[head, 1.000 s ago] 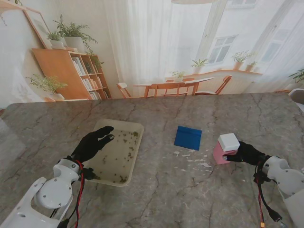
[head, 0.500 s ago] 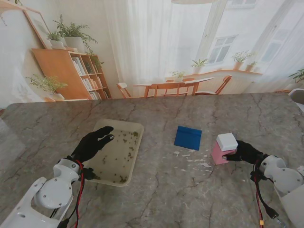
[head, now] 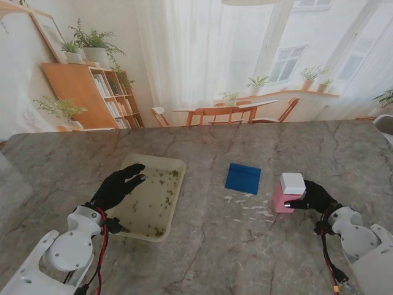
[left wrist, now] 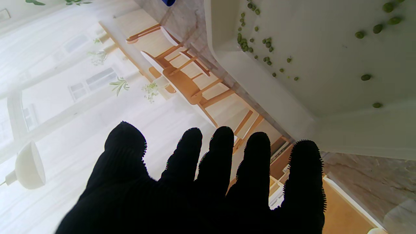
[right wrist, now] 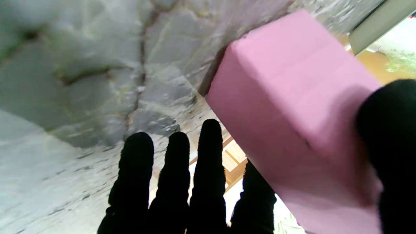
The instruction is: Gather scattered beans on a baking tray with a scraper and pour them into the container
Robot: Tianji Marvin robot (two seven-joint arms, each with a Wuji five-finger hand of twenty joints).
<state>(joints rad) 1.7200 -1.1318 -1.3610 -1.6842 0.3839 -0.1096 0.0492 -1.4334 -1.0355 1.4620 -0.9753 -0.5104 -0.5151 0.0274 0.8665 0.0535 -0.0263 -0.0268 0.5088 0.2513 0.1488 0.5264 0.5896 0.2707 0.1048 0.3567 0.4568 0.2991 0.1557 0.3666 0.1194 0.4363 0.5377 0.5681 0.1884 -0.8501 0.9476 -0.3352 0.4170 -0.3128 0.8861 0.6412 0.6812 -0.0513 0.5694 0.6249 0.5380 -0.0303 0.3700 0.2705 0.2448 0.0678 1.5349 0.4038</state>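
beans (head: 161, 184) scattered in baking tray (head: 178, 165); our left hand (head: 116, 186) hovers over its near-left edge, fingers spread, holding nothing. right hand (head: 314, 196) clasps pink container (head: 281, 198), well right of tray. blue scraper (head: 242, 178) between, ungrasped; we judge container needs a firm, level hold.

Baking tray (head: 178, 165): cream, rectangular, shallow-rimmed, lying flat on the table at the left, its long axis running away from me and tilted slightly rightward. Beans (head: 167, 179): small, green, scattered across the tray floor, with clusters near the far right corner and the near edge. Scraper (head: 242, 178): flat blue rectangle, lying on the table between tray and container. Container (head: 282, 198): pink box with a white block on top, standing at the right.
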